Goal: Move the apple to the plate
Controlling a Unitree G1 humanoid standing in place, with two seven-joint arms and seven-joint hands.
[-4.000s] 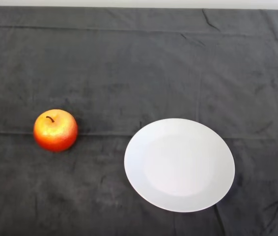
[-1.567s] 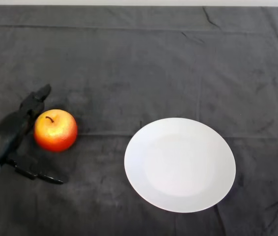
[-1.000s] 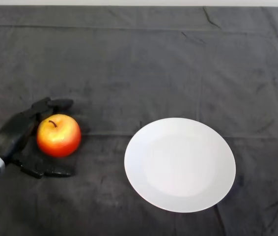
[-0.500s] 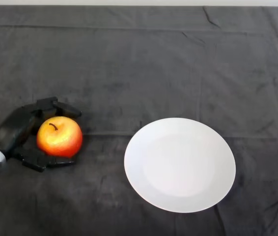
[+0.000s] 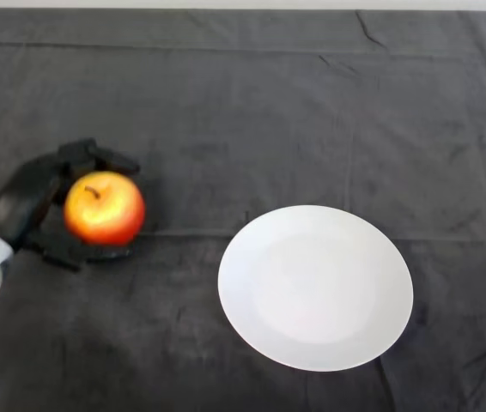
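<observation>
A red and yellow apple [image 5: 104, 208] with a dark stem is at the left of the head view. My black left hand [image 5: 30, 203] is shut on it, fingers curled over its far side and thumb under its near side. The apple appears lifted slightly off the dark cloth. A white round plate [image 5: 315, 287] lies on the cloth to the right of the apple, empty, about a hand's width away from it.
The dark cloth [image 5: 252, 112] covers the whole table, with creases running across it. A pale strip of the table's far edge [image 5: 243, 4] shows at the top.
My hand came in from the lower left, closed its fingers and thumb round the apple, and has now raised it a little, up the view.
</observation>
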